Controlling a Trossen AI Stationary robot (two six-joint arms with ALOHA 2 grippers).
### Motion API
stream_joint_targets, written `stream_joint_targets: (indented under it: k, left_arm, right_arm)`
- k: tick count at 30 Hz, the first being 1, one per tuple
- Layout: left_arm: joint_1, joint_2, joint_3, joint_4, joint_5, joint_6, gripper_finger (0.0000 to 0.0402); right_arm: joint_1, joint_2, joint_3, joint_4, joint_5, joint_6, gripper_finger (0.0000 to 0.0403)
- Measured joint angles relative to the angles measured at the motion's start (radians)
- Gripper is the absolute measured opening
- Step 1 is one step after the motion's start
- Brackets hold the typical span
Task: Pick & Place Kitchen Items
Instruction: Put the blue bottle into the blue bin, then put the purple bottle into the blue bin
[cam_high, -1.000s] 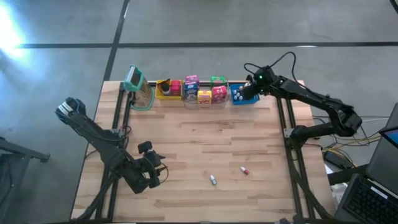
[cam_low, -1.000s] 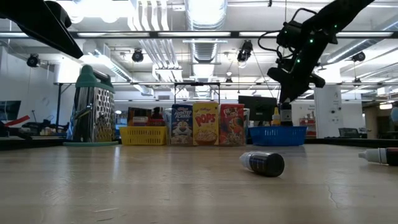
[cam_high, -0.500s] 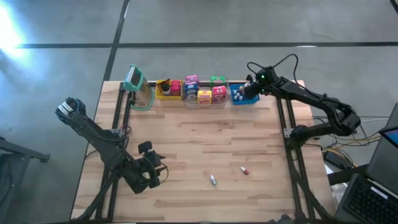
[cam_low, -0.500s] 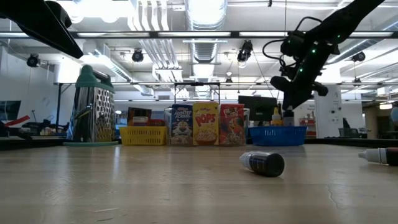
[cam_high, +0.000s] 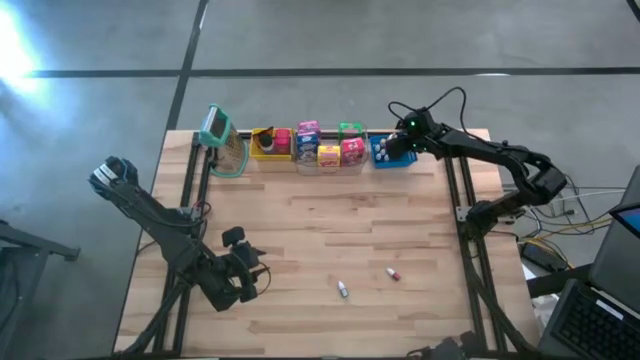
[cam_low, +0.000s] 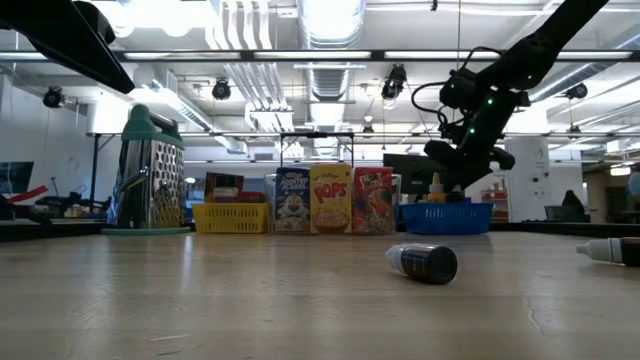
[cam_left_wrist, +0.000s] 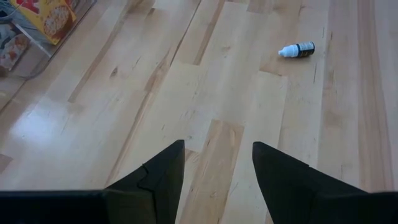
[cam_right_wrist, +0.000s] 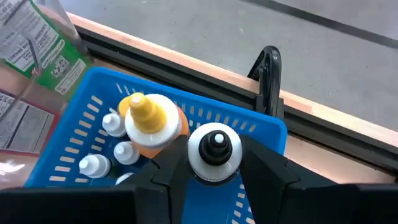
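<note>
My right gripper (cam_right_wrist: 214, 182) hangs over the blue bin (cam_right_wrist: 264, 132) at the table's far right, shut on a small bottle with a white cap (cam_right_wrist: 214, 149). Inside the bin stand an orange bottle with a yellow cap (cam_right_wrist: 149, 121) and several tiny white bottles (cam_right_wrist: 96, 165). Two more small bottles lie on their sides on the wood, one dark-labelled (cam_low: 423, 262) and one farther right (cam_low: 608, 250). My left gripper (cam_left_wrist: 217, 155) stays open over the near left of the table (cam_high: 245, 268), with nothing between its fingers. My right gripper pinches the small bottle just below its white cap (cam_right_wrist: 214, 168) between the two fingers (cam_right_wrist: 171, 168). They come slanting down from the table's near right side. The bottle's cap end points up toward the wrist. Its body is hidden by the fingers, above the bin's inside.
Along the far edge stand a metal grater (cam_high: 222, 140), a yellow bin (cam_high: 266, 142) and a clear bin with coloured cereal boxes (cam_high: 325, 150), left of the blue bin (cam_high: 392, 156). The two loose bottles (cam_high: 343, 289) (cam_high: 393, 273) lie on the near middle boards.
My right gripper has sunk toward the blue bin, shifting slightly toward the table's left, with the small bottle still between its fingers.
</note>
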Motion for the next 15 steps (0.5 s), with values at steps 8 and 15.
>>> stream_joint_targets:
  k: [8,15]
  left_arm:
    - [0.0,0.0,0.0,0.0,0.001,0.0,0.0195]
    - [0.0,0.0,0.0,0.0,0.001,0.0,0.0195]
  right_arm:
    - [-0.005,-0.06,-0.007,-0.024,0.013,-0.025,0.0192]
    - [-0.003,-0.178,-0.006,-0.031,-0.001,-0.053,0.0209]
